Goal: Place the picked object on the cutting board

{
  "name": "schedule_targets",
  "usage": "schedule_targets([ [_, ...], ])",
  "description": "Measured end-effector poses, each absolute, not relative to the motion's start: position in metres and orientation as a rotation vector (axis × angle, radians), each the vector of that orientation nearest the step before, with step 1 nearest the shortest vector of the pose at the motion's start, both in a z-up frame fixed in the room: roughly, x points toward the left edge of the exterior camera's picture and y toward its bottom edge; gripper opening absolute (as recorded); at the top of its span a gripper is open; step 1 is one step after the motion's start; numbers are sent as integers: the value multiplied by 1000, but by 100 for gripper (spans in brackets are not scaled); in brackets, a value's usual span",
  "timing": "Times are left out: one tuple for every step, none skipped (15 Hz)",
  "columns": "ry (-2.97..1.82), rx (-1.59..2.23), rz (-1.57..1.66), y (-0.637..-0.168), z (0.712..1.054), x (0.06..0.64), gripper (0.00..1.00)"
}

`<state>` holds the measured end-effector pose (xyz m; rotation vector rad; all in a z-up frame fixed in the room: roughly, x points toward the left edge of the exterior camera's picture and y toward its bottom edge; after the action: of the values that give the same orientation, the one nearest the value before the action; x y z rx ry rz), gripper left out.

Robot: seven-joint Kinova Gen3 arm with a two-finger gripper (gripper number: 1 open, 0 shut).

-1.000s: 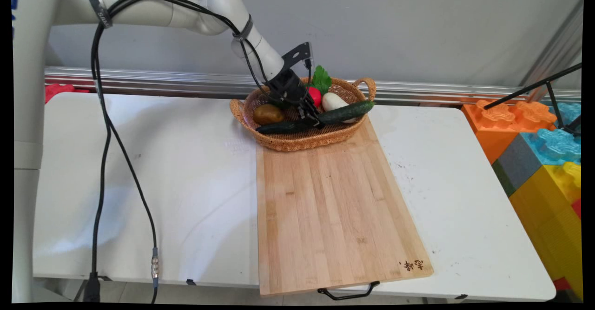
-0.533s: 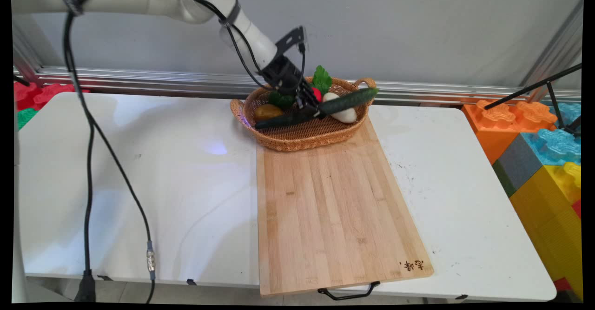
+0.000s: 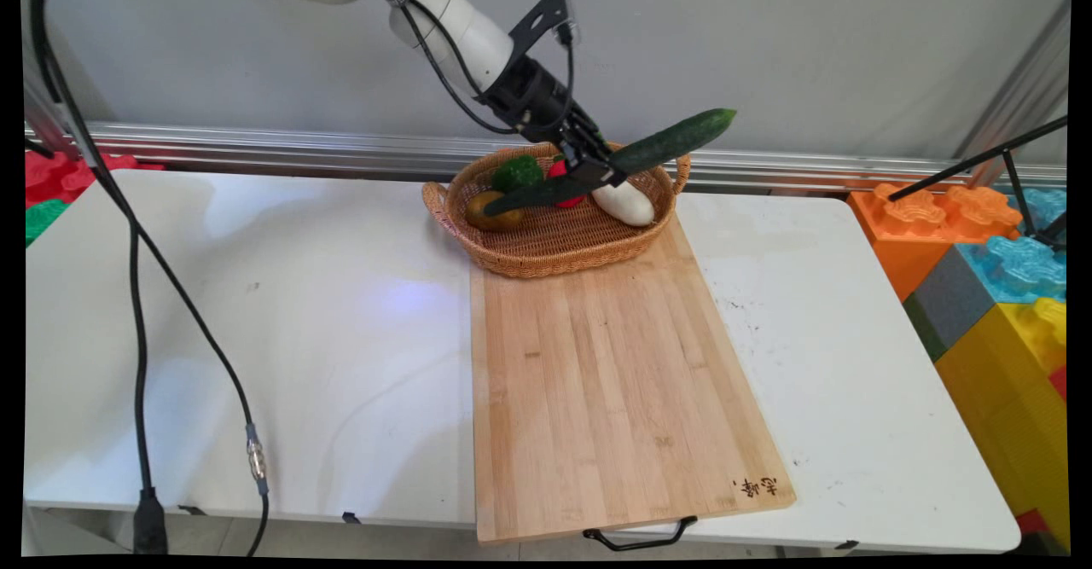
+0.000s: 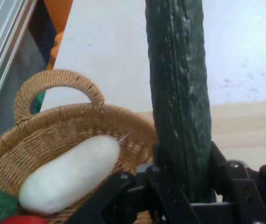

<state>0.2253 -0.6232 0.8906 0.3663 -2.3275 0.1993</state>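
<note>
My gripper [image 3: 597, 168] is shut on a long dark green cucumber [image 3: 674, 138], held near its middle and lifted clear above the wicker basket [image 3: 554, 249]. The cucumber tilts, its right end high against the wall and its left end low over the basket. In the hand view the cucumber [image 4: 179, 107] rises straight up from between my fingers [image 4: 184, 191]. Below it in the basket [image 4: 53, 88] lies a white radish [image 4: 70, 175]; the same radish [image 3: 625, 203] shows in the main view beside a red vegetable [image 3: 559, 170], a green one [image 3: 516, 173] and a brown potato [image 3: 486, 211].
A bamboo cutting board [image 3: 606, 381] lies on the white table [image 3: 256, 339], touching the basket's near side, with a black handle at its front edge. Large coloured foam blocks [image 3: 998, 296] stand at the right. Black cables [image 3: 136, 296] hang at the left.
The gripper has risen and shifted right with the cucumber, lifting it out of the basket. The cucumber's right end now stands higher, and the vegetables beneath are uncovered.
</note>
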Motion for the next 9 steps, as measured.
schedule_targets([
  [-2323,383,195,-613,897,219,0],
  [-2320,407,182,-601,901,214,0],
  [-2319,428,169,-591,903,208,0],
  [-2319,453,153,-577,905,203,0],
  [-2322,473,136,-564,904,199,0],
  [-2323,486,125,-556,903,196,0],
  [-2325,507,103,-541,901,191,0],
  [-2326,526,83,-528,898,186,0],
  [-2326,537,70,-520,896,182,0],
])
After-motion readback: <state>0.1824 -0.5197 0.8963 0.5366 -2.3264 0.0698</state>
